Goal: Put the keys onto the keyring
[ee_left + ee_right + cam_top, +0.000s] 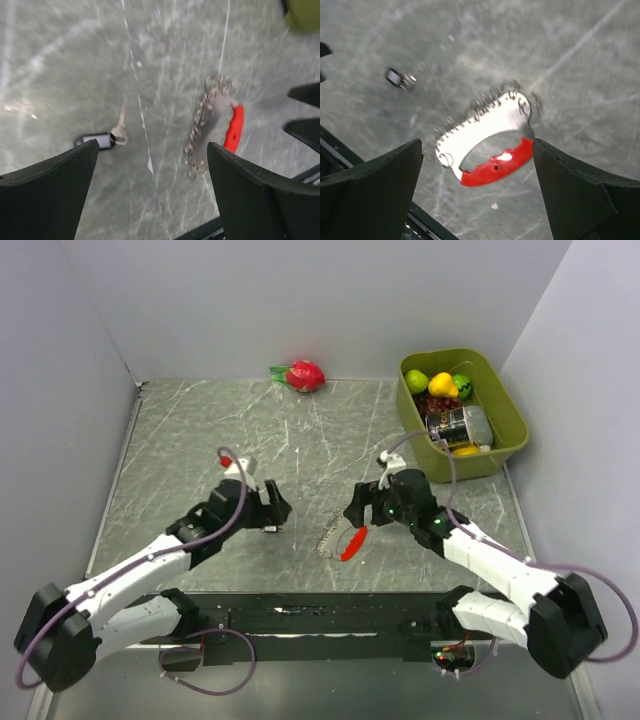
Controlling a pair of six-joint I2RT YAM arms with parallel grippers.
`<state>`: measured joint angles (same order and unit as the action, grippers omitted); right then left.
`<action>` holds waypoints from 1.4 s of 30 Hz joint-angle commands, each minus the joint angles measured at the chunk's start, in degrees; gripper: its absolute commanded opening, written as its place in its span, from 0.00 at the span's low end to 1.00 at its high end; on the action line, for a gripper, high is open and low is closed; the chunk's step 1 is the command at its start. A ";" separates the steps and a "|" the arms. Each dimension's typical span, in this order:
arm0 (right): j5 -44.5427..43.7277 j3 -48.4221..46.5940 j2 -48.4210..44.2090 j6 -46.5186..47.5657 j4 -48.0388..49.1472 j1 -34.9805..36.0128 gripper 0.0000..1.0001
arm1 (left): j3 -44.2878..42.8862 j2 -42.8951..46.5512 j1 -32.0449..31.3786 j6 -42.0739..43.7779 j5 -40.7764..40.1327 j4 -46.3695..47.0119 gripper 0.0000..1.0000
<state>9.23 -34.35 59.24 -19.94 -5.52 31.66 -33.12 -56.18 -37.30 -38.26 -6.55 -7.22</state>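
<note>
The keyring (345,541) lies on the grey table, a red crescent joined to a silvery plate with small rings. In the right wrist view the keyring (490,131) sits between my right gripper's open fingers, its red end close to the right finger. My right gripper (357,511) hovers just above it. One small key with a dark tag (99,140) lies to the left of the keyring (212,124). The key also shows in the right wrist view (399,78). My left gripper (274,512) is open and empty over the key, also seen in the left wrist view (152,147).
A green bin (513,422) with fruit and a can stands at the back right. A red dragon fruit (304,375) lies at the back wall. The dark near edge of the table (320,618) runs just below the keyring.
</note>
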 commanded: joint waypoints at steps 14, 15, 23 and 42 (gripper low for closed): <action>-2.91 5.52 8.17 -8.09 3.06 1.30 0.82 | -8.88 -24.92 -13.94 -1.12 -0.05 13.02 0.96; -2.73 6.04 8.17 -9.22 2.97 1.30 0.81 | -9.32 -25.81 -14.03 -0.85 0.56 13.37 0.95; -1.15 9.12 10.54 -12.57 4.55 1.30 0.71 | -13.10 -35.56 -14.03 -1.90 6.11 16.45 0.84; 4.30 1.31 25.91 -12.84 14.31 1.30 0.61 | -9.15 -36.28 -16.83 -4.80 7.87 12.42 0.47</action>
<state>13.17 -28.95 81.08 -33.95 9.69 32.75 -42.44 -93.93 -51.59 -41.47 2.02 8.80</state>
